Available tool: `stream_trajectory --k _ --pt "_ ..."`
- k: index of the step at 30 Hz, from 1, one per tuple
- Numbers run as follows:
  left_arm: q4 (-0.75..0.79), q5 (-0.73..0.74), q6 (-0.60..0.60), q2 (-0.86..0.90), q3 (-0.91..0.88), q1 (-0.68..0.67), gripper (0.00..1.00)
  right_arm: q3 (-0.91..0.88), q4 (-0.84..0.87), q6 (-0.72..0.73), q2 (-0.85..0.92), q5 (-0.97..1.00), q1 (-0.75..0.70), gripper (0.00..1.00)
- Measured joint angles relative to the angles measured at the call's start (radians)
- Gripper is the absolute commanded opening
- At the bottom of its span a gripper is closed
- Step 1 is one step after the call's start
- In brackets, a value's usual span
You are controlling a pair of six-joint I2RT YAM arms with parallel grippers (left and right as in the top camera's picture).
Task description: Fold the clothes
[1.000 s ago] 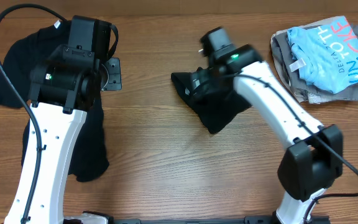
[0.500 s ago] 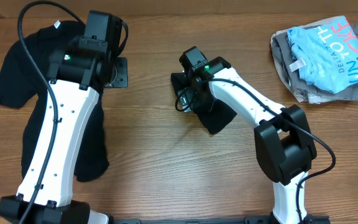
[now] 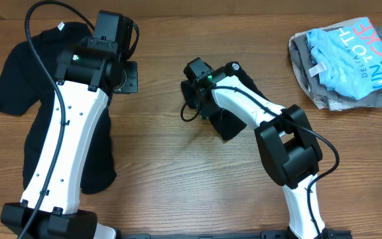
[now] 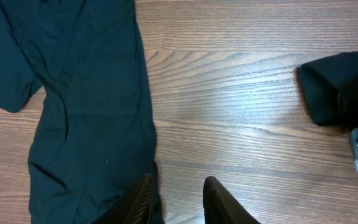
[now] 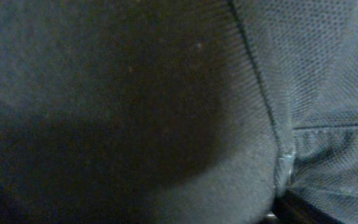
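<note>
A black short-sleeved shirt lies spread at the table's left, its white neck tag at the top. In the left wrist view the shirt fills the left half. My left gripper hangs over the shirt's right edge; its fingers stand a little apart with bare wood between them. A second black garment, bunched into a small bundle, sits mid-table and shows in the left wrist view. My right gripper is pressed onto this bundle. Dark fabric fills the right wrist view, hiding its fingers.
A stack of folded clothes, light blue with lettering on top of grey, sits at the back right. Bare wooden table lies between the two arms and along the front.
My right arm has swung left and drawn in over the black bundle, which now looks smaller. My left arm has shifted slightly right and toward the back.
</note>
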Motion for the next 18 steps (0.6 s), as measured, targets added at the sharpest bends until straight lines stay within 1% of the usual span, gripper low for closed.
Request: stream_trajectory --k 1,2,3,7,10,13,17,18 --pt "0.000 0.000 0.000 0.000 0.000 0.000 0.30 0.005 -0.002 0.000 0.008 0.030 -0.001 0.22" --pt "0.000 0.000 0.000 0.000 0.000 0.000 0.30 0.005 -0.005 -0.002 0.013 0.055 -0.001 0.06" --pt "0.000 0.000 0.000 0.000 0.000 0.000 0.29 0.005 -0.007 -0.003 0.012 0.076 0.002 0.04" --pt "0.000 0.000 0.000 0.000 0.000 0.000 0.29 0.007 0.000 0.003 0.013 0.097 0.005 0.04" --pt "0.000 0.000 0.000 0.000 0.000 0.000 0.29 0.032 -0.032 0.018 0.025 0.097 0.005 0.04" --pt "0.000 0.000 0.000 0.000 0.000 0.000 0.28 0.108 -0.137 0.042 0.056 0.088 0.000 0.04" --pt "0.001 0.003 0.000 0.000 0.000 0.000 0.29 0.243 -0.334 0.076 0.091 0.047 -0.028 0.04" --pt "0.000 0.003 0.000 0.000 0.000 0.000 0.29 0.319 -0.401 0.082 0.091 0.030 -0.048 0.04"
